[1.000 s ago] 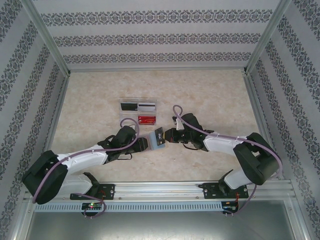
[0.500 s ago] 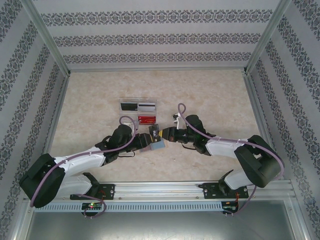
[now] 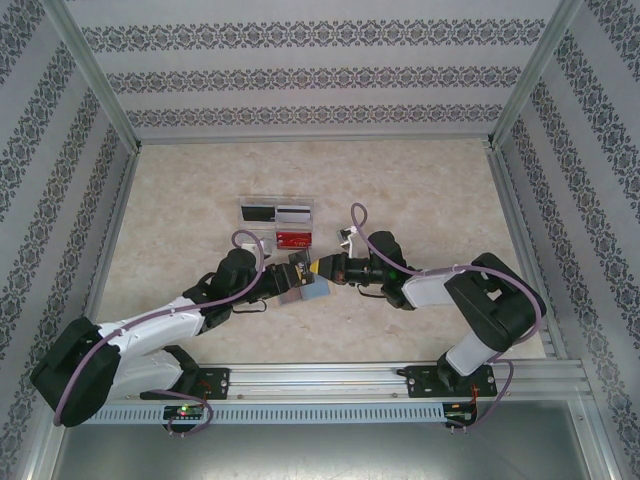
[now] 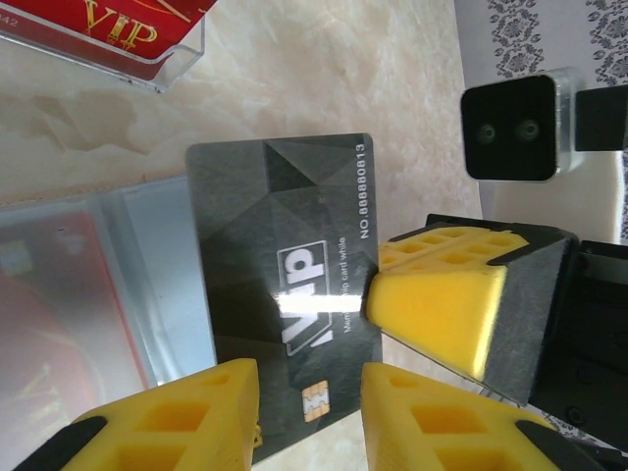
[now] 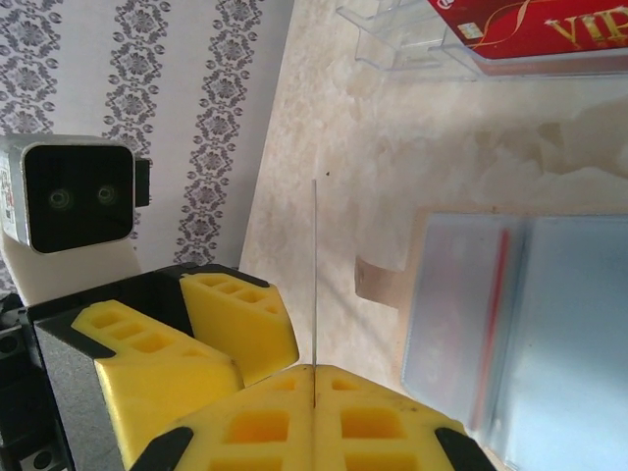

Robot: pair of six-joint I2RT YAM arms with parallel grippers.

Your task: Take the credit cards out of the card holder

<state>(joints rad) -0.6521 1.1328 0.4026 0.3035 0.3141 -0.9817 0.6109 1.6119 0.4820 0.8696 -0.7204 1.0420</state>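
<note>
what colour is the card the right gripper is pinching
Dark grey card, faceted pattern, silver VIP lettering; clearest in the left wrist view.

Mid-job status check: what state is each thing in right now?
Black card: out of the holder, pinched on edge.
Right gripper: shut on the black card.
Left gripper: fingers apart, clamping nothing.
Holder: lying open on the table, red card inside.
Tray: holding a red VIP card.

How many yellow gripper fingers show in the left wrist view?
3. Two belong to the left gripper, at the bottom edge; one, of the right gripper, pinches the dark card at its right edge. Its partner may be hidden behind the card.
</note>
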